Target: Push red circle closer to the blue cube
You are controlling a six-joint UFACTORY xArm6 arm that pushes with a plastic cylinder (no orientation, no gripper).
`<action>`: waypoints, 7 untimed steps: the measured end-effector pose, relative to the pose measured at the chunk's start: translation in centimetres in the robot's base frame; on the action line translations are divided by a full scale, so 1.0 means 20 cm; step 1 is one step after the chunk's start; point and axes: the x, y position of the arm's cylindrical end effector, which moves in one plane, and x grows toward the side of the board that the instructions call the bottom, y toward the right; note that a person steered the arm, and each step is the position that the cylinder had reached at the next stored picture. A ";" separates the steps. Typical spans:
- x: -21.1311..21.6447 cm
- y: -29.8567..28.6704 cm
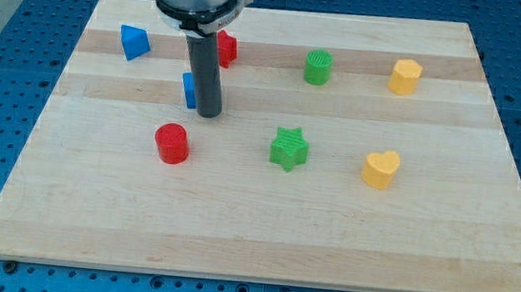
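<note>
The arm comes in at the view's top (only its round metal flange shows). The dark rod hangs upright, my tip (208,114) resting on the board.

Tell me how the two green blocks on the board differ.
The green star has pointed arms, while the green round block has a ribbed, cylinder-like body. The star sits near the board's middle; the round one lies nearer the view's top. The star stands beside the yellow heart, the round one beside the yellow block. Both share the same green and stand free, well to the view's right of my tip.
</note>
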 end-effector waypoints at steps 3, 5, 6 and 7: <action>0.31 -0.01; 0.53 -0.04; 0.53 -0.08; 0.39 -0.21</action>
